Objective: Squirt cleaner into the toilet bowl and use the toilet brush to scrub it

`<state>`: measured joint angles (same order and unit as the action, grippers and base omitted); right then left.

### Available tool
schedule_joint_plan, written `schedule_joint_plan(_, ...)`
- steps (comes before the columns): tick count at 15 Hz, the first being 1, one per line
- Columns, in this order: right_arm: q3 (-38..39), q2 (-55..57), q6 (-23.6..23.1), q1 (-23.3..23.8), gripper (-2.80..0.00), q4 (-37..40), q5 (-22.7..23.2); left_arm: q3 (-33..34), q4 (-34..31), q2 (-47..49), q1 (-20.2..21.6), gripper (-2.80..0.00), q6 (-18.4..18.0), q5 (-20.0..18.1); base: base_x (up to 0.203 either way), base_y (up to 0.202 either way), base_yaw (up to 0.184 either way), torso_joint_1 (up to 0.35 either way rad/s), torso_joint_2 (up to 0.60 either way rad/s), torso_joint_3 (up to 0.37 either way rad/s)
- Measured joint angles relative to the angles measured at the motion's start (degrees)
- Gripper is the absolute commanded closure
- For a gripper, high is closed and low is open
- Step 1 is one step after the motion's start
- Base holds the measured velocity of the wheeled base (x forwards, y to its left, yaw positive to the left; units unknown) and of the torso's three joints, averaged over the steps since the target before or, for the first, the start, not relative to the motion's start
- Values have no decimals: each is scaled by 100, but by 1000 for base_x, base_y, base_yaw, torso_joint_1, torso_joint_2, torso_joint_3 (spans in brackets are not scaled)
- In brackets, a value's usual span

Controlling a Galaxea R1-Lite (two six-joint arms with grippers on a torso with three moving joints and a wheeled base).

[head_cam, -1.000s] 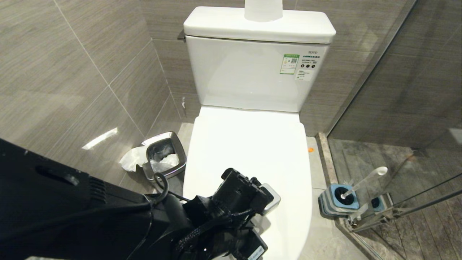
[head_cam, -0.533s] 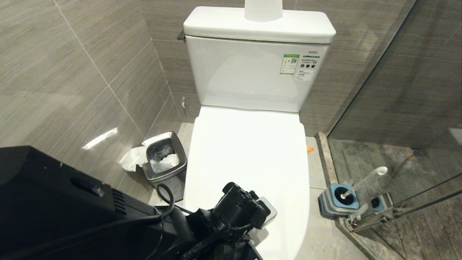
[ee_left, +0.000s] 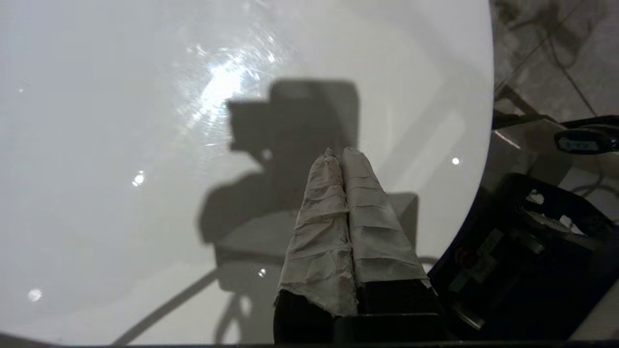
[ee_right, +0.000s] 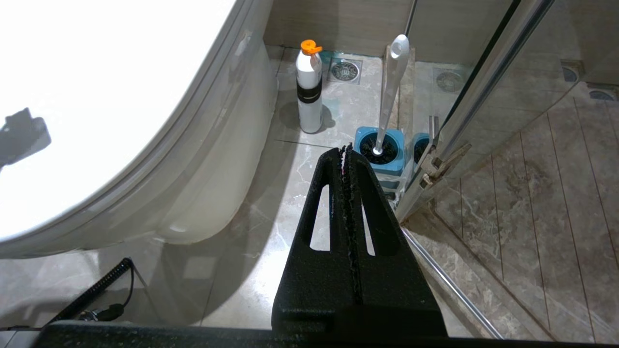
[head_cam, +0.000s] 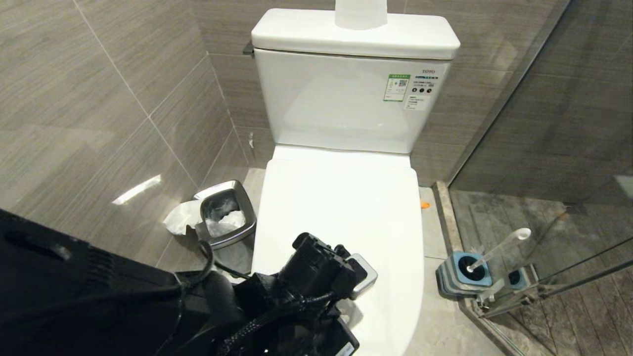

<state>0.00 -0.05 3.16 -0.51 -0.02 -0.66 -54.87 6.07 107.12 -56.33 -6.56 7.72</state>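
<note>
Head view: the toilet bowl [head_cam: 341,207] stands centre with lid down; the toilet brush [head_cam: 499,249] sits in its holder [head_cam: 462,277], right. Left wrist view: the left gripper [ee_left: 342,153], pressed together and empty, hovers over the lid. Right wrist view: the right gripper [ee_right: 346,149], clamped together and empty, hangs near the brush.

Tiled floor [head_cam: 435,232] carries toilet bowl [head_cam: 341,207], bin [head_cam: 225,212], brush holder [head_cam: 462,272].

Steel bin [head_cam: 225,213] beside wall; cleaner bottle [ee_right: 309,87] upright.
</note>
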Motion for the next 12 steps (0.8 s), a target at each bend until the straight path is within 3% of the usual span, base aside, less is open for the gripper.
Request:
schedule_joint_plan(6, 0, 0, -2, 0, 0, 0, 0, -544, -621, -828, 210, 0, 34, 55, 0, 0, 0, 0, 0, 0)
schedule_joint_plan(12, 0, 0, -2, -1, 0, -2, 0, -2372, -1570, -970, 614, 0, 505, 538, 0, 0, 0, 0, 0, 0)
